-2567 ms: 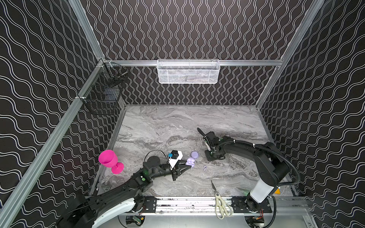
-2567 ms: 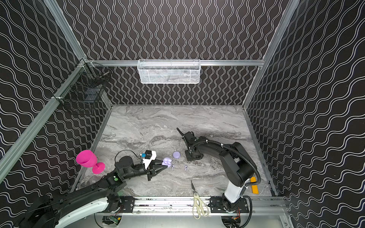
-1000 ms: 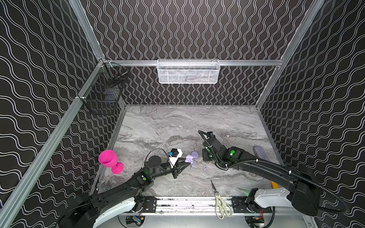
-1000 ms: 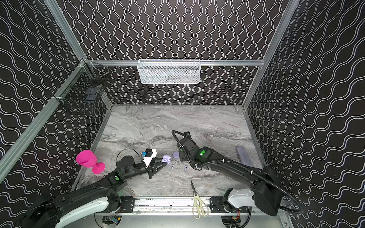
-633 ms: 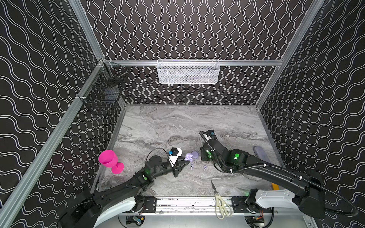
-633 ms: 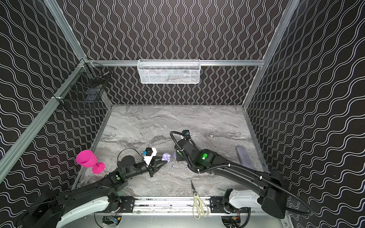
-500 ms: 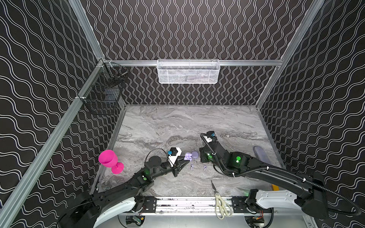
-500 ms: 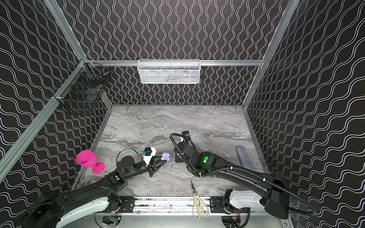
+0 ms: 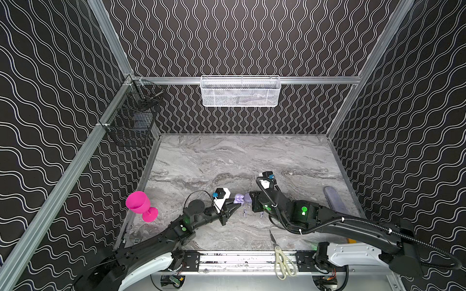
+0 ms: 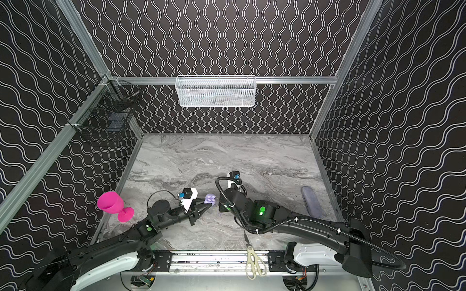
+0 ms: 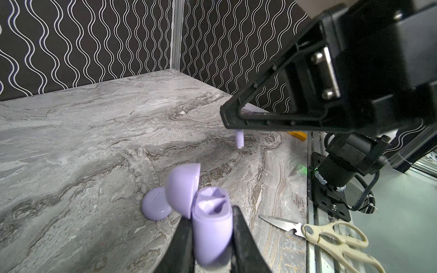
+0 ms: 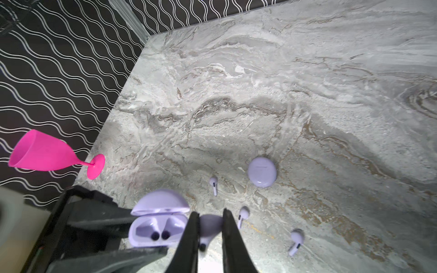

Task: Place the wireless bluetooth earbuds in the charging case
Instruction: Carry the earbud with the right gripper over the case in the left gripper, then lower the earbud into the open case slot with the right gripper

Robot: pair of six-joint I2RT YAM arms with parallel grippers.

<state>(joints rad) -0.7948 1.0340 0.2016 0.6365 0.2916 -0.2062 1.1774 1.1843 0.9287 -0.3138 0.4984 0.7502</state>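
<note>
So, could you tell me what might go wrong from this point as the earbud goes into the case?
1. The right claw pinches the earbud by its bulb beside the open case in the left claw. The sockets are small, so a slight misalignment could jam or drop it.
2. The lid stands up over the sockets and might get knocked shut.
3. A loose earbud lies close by and could be swept away.
</note>
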